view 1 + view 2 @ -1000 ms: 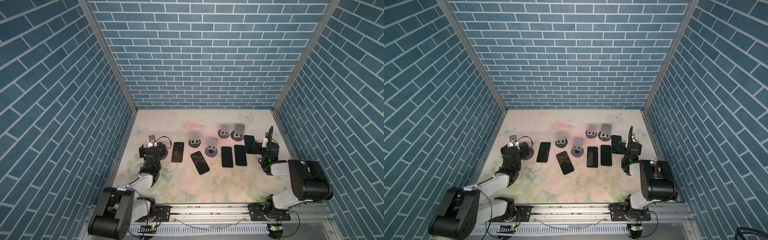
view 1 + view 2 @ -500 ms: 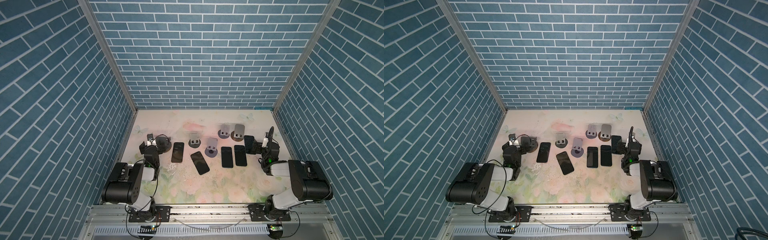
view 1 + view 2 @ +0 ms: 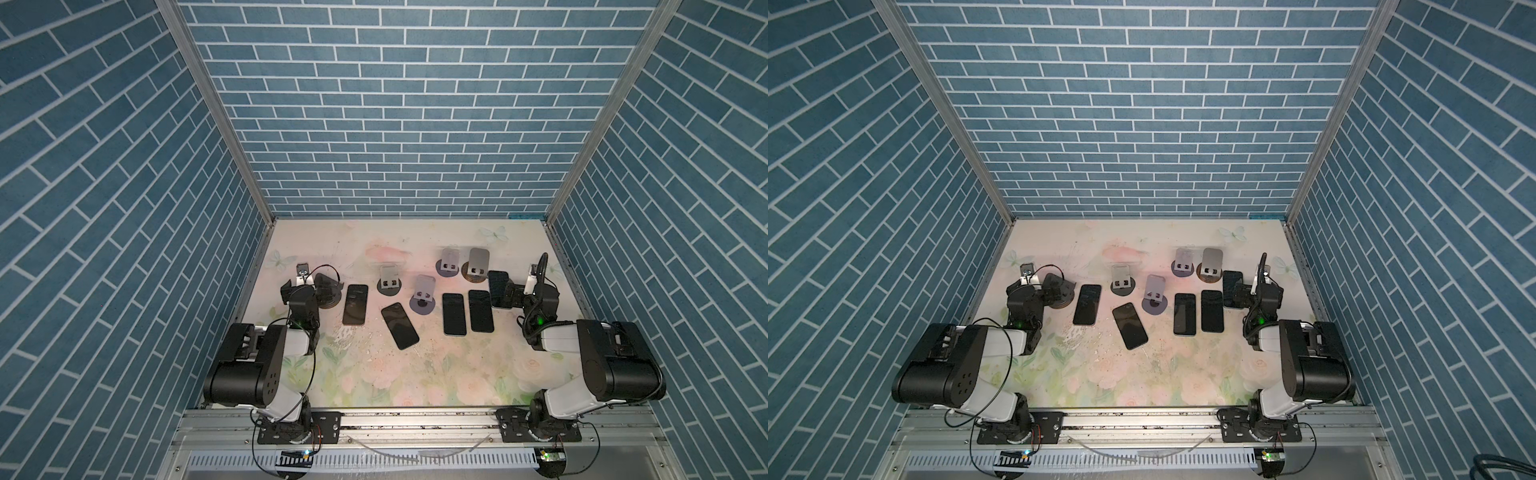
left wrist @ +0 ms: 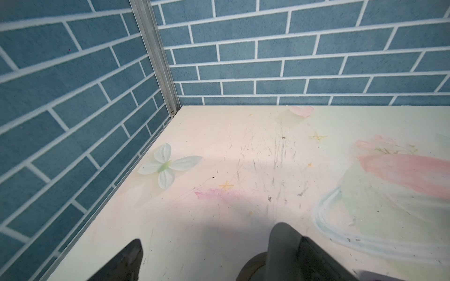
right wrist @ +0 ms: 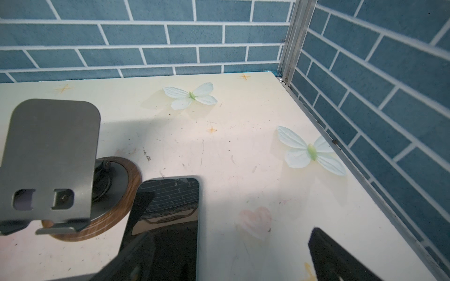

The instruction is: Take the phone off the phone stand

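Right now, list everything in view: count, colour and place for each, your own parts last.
phones: five, black, flat on the table; rightmost beside a wood-based stand.
phone stands: five, grey, across the table's far half; four in clear view empty, leftmost partly hidden.
table: one, pale floral print, centre.
walls: three, blue brick, around the table.
arms: two, black and white, at the table's near edge.
left claw: one, black, open, at the leftmost stand.
right claw: one, black, open, at the rightmost phone.
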